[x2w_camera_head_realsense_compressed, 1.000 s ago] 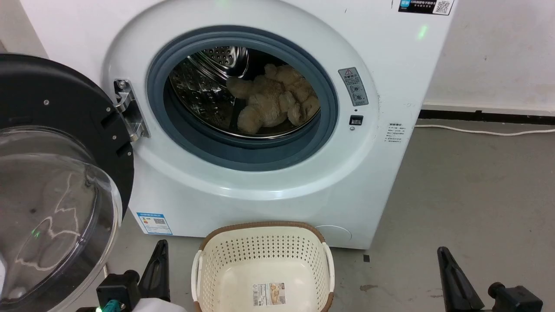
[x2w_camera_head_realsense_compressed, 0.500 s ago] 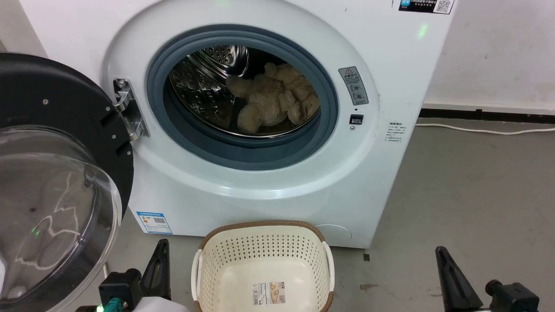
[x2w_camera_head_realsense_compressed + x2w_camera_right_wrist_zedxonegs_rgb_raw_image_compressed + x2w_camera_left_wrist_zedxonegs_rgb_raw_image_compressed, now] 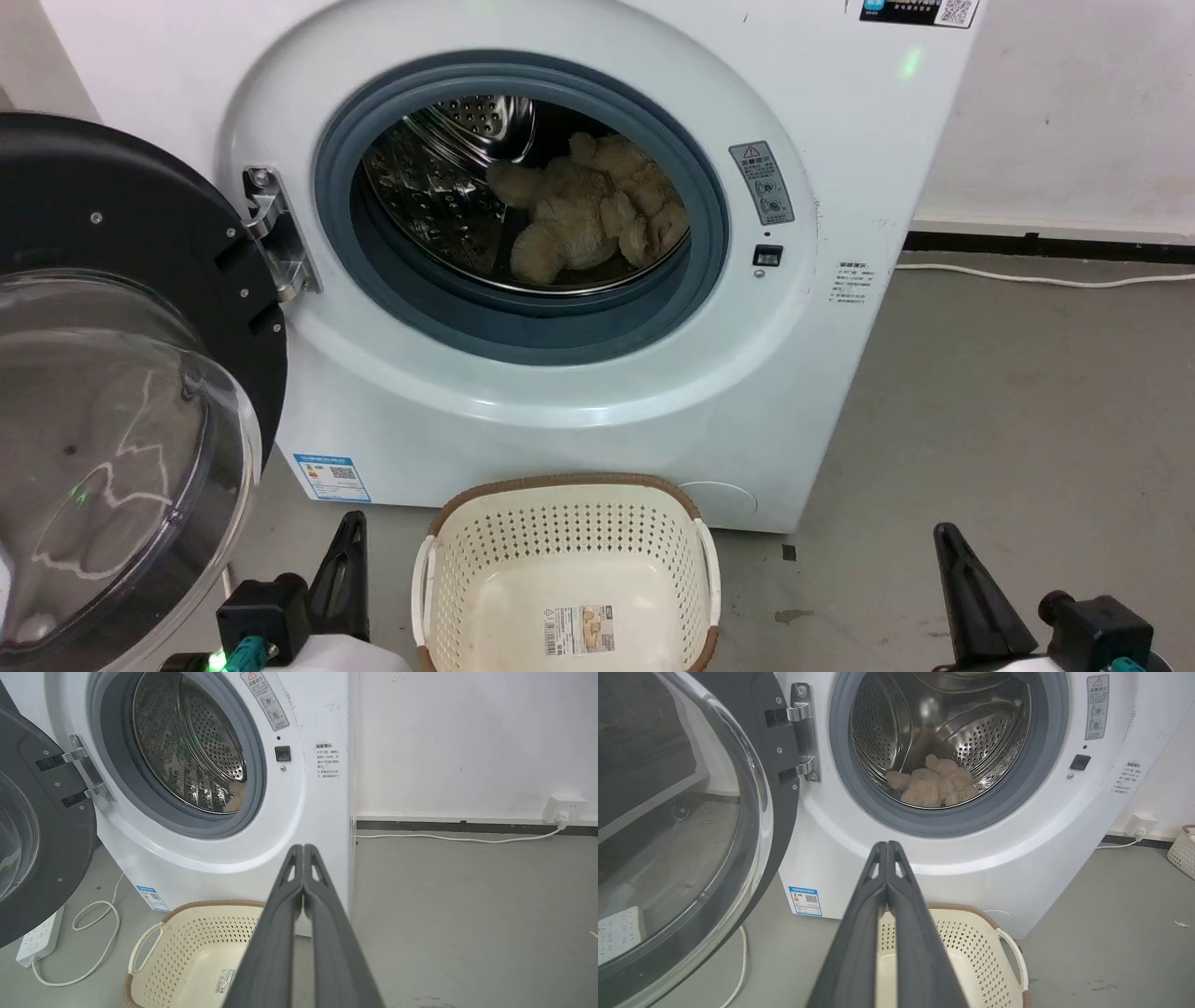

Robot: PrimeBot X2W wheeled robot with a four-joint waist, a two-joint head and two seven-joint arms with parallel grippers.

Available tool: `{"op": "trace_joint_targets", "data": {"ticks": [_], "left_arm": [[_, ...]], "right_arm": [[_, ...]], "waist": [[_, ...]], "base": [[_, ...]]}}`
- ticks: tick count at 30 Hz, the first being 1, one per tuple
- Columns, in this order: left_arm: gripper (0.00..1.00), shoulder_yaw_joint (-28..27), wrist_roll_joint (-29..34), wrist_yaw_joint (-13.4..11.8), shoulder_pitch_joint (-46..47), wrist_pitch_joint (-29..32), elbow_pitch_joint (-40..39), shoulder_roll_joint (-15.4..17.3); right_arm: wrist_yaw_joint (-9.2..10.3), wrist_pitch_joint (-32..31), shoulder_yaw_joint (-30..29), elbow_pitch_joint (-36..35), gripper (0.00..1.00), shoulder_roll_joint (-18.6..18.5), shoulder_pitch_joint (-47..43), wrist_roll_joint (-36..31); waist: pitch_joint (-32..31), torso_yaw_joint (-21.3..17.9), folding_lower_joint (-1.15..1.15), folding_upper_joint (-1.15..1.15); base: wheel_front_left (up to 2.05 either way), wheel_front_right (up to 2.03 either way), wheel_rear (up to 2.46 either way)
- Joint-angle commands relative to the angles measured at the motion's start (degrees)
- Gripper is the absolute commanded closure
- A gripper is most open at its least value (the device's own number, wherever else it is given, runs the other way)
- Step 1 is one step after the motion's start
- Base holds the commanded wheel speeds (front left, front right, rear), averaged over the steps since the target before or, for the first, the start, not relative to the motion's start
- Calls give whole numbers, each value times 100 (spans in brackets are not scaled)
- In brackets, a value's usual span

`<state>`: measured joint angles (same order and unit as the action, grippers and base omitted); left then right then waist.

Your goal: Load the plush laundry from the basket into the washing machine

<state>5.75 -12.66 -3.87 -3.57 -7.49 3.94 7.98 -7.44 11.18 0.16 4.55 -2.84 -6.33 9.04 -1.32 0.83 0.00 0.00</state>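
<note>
Lying inside the washing machine [image 3: 560,401], the plush laundry [image 3: 579,224]; the basket [image 3: 560,483] stands before it; left gripper [image 3: 887,845] and right gripper [image 3: 303,848], all 4 fingers pressed together.

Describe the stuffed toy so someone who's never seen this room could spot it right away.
Find the big white washing machine with its door swung open. Look through the grey rubber ring into the shiny steel drum: the teddy bear lies at the bottom. It is the only soft, shaggy beige thing among bare perforated metal.
</note>
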Motion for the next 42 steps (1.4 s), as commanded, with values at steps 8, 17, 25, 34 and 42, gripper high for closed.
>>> {"op": "trace_joint_targets", "data": {"ticks": [8, 17, 25, 34, 42], "left_arm": [[100, -83, 176, 53, 98, 92, -75, -64], [100, -135, 291, 88, 125, 161, -108, -111], [100, -181, 393, 120, 149, 222, -138, -153], [100, -227, 495, 151, 173, 284, -168, -195], [100, -273, 597, 182, 198, 345, -198, -237]], "right_arm": [[-1, -113, -4, -73, 100, -1, 145, -120], [-2, -218, -5, -114, 100, -1, 196, -202], [-2, -313, -6, -149, 100, -2, 242, -276], [-2, -407, -7, -185, 100, -2, 288, -349], [-3, -501, -8, -221, 100, -2, 333, -422]], "waist": [[12, -8, 0, 0], [25, -16, 0, 0], [36, -23, 0, 0], [47, -30, 0, 0], [58, -37, 0, 0]], "base": [[0, 0, 0], [0, 0, 0], [0, 0, 0], [0, 0, 0], [0, 0, 0]]}}
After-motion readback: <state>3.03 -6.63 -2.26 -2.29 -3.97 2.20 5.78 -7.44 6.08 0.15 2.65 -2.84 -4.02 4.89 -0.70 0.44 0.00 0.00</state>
